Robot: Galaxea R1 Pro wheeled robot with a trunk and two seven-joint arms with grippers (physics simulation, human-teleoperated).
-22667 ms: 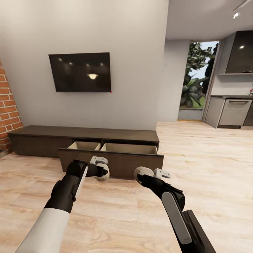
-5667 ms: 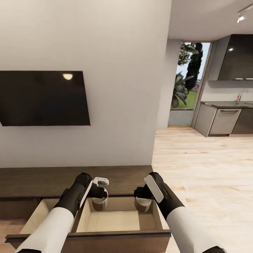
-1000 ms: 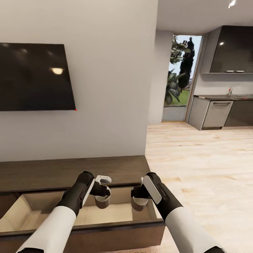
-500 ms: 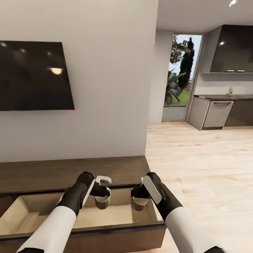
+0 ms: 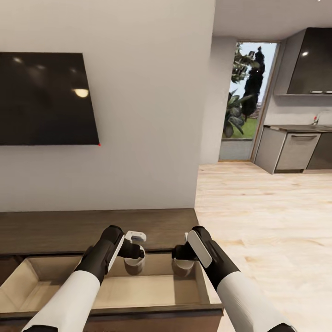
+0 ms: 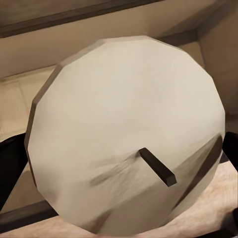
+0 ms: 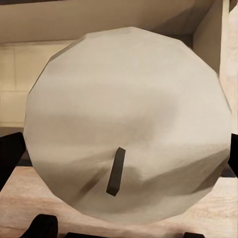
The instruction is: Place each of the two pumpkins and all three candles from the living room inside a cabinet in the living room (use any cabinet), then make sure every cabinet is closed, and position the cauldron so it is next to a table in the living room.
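In both wrist views a candle (image 6: 124,134) (image 7: 126,124) blocks nearly everything, so the jaws beside it show as dark slivers at the edges. In the head view the open cabinet (image 5: 115,318) runs off the lower and left edges, the arms hiding part of its inside. The TV (image 5: 46,99) is cut off at the left edge.

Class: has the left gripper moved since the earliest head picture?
Yes. Then short of the drawer front, the left gripper, with its candle, is now beyond it, over the open drawer.
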